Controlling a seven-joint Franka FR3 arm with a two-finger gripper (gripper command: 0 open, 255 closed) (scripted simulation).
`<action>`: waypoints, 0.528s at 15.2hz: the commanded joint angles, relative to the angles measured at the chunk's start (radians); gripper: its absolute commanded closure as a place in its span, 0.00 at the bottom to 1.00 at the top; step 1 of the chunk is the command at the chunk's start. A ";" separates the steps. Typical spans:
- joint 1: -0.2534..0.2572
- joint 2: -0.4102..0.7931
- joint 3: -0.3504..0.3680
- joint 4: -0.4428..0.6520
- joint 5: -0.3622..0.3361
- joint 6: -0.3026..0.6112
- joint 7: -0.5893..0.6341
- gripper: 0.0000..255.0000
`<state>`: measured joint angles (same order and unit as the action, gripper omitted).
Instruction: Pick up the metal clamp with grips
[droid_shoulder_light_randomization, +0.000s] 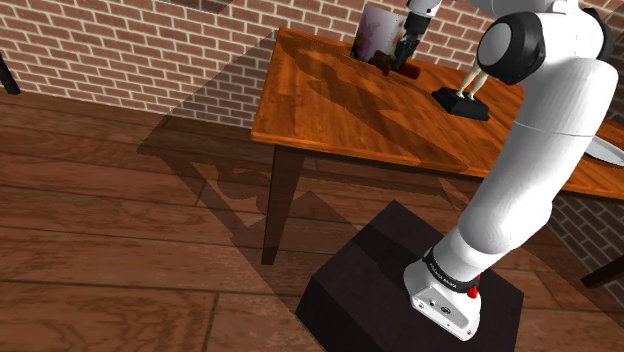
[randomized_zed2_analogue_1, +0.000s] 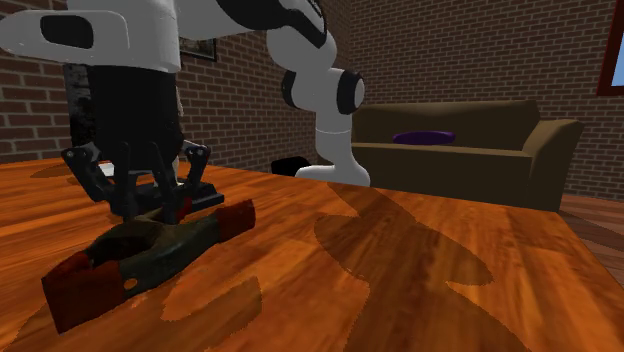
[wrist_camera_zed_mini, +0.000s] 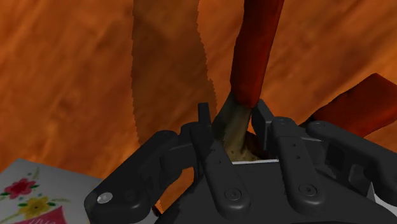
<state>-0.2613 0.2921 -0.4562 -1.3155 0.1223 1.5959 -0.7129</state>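
The clamp (randomized_zed2_analogue_1: 185, 245) has a dark metal body with dark red grips on its handles and lies low over the wooden table (randomized_zed2_analogue_1: 420, 270). My black gripper (randomized_zed2_analogue_1: 150, 212) comes straight down on it and is shut on its middle. In the wrist view my gripper (wrist_camera_zed_mini: 232, 121) clasps the clamp's tan metal neck just below one red grip (wrist_camera_zed_mini: 254, 51); a second red grip (wrist_camera_zed_mini: 356, 108) angles off beside it. In the shoulder view the gripper (droid_shoulder_light_randomization: 405, 50) and clamp (droid_shoulder_light_randomization: 402, 70) are at the table's far side. I cannot tell whether the clamp touches the tabletop.
A white flowered box (droid_shoulder_light_randomization: 378, 32) stands just behind the clamp, its corner close to the gripper (wrist_camera_zed_mini: 32, 197). A small figure on a black base (droid_shoulder_light_randomization: 463, 97) sits nearer the arm. A brown sofa (randomized_zed2_analogue_1: 470, 150) stands beyond the table. The table edge (droid_shoulder_light_randomization: 330, 150) drops to wood floor.
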 joint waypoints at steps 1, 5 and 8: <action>-0.005 0.011 0.000 0.041 0.005 -0.031 -0.001 1.00; -0.020 0.036 -0.001 0.131 0.016 -0.098 -0.004 1.00; -0.030 0.053 -0.002 0.187 0.024 -0.137 -0.005 1.00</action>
<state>-0.2888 0.3398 -0.4580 -1.1470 0.1441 1.4722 -0.7183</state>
